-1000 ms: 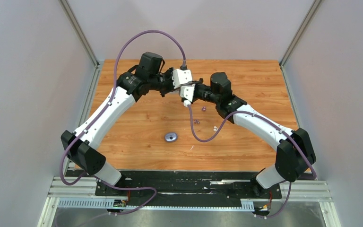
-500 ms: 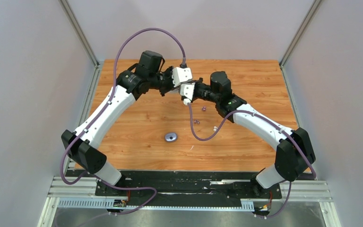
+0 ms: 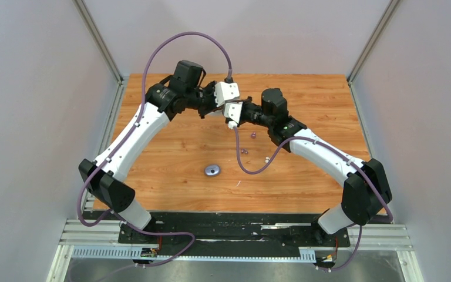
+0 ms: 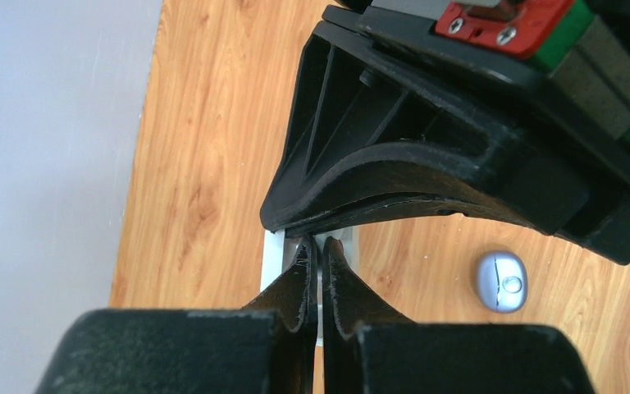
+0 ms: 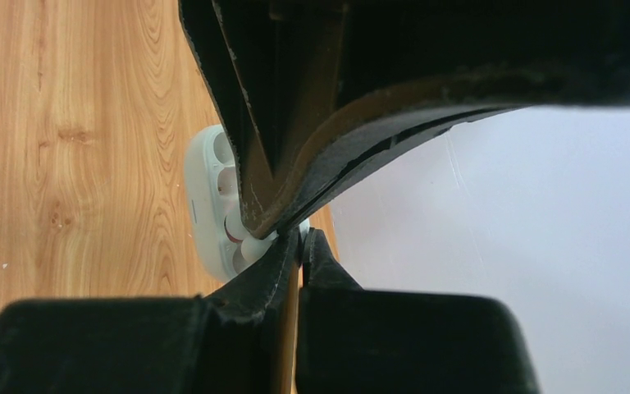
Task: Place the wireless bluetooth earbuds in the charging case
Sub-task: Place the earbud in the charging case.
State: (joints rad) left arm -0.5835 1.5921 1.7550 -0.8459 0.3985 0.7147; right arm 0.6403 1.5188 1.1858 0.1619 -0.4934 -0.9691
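Observation:
A white charging case [image 5: 207,193] is held open above the back middle of the table, its sockets showing. A white earbud [image 5: 250,246] sits in its near socket. My left gripper [image 4: 316,246] is shut, apparently pinching the case's pale edge [image 4: 271,263]. My right gripper [image 5: 302,238] is shut, its tips right beside that bud. In the top view both sets of fingertips are hidden under the wrist cameras. Two purple earbuds [image 3: 253,134] [image 3: 243,151] and one white earbud [image 3: 267,159] lie loose on the wood. The closed purple-grey case [image 3: 212,170] lies apart; it also shows in the left wrist view [image 4: 500,281].
The two wrists nearly touch above the white case. The right arm's purple cable [image 3: 241,164] hangs down over the loose buds. Grey walls [image 3: 47,117] close in the wooden table [image 3: 170,153] on three sides.
The left arm has shifted slightly back and up and its cable loop has risen. Both grippers stay together at the white case. The loose buds and purple-grey case have not moved.

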